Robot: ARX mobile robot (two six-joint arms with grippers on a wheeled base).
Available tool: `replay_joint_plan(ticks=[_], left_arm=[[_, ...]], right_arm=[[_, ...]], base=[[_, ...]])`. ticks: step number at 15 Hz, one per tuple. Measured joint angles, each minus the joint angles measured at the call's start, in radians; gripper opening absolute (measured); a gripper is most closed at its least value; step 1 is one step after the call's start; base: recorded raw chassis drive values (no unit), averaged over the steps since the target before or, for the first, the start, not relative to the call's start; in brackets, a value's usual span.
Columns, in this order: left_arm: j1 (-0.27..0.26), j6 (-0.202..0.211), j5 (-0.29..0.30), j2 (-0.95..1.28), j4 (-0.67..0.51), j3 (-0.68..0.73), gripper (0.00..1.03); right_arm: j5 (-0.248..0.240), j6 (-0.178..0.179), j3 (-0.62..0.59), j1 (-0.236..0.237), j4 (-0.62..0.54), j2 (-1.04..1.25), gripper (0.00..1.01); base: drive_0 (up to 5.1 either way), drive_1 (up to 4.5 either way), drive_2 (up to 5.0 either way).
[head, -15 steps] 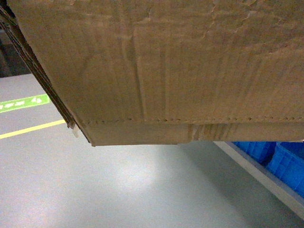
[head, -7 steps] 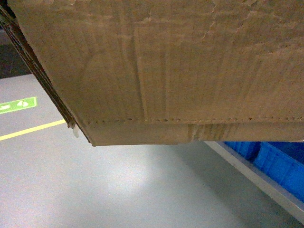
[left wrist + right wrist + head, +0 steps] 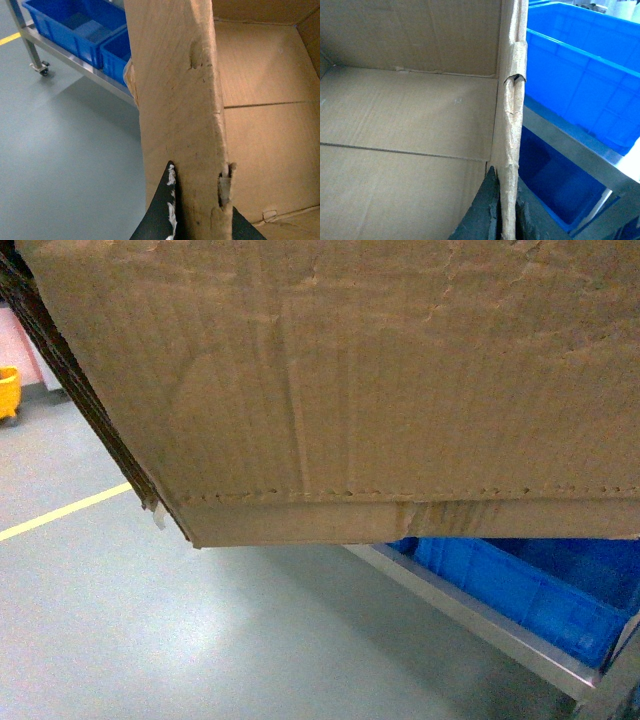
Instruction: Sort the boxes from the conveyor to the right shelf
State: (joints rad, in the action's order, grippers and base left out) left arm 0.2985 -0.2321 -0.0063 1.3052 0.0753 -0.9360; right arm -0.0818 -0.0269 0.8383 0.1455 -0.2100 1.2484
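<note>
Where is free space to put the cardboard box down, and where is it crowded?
Free: the grey floor left of the steel shelf, up to the yellow line. Crowded: the shelf level in view is filled by blue crates. Both grippers, left and right, clamp the cardboard box walls.

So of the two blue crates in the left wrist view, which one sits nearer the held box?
The right-hand blue plastic crate, partly hidden behind the brown cardboard box wall; the other crate sits farther left.
</note>
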Motion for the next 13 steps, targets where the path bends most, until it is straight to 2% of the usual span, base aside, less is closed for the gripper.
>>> replay_joint_plan(ticks=[13], left_arm=[[0.0, 0.0, 0.0, 0.0, 0.0, 0.0, 0.04]], right_arm=[[0.0, 0.0, 0.0, 0.0, 0.0, 0.0, 0.04]], base=[[-1.6, -1.55, -1.6]])
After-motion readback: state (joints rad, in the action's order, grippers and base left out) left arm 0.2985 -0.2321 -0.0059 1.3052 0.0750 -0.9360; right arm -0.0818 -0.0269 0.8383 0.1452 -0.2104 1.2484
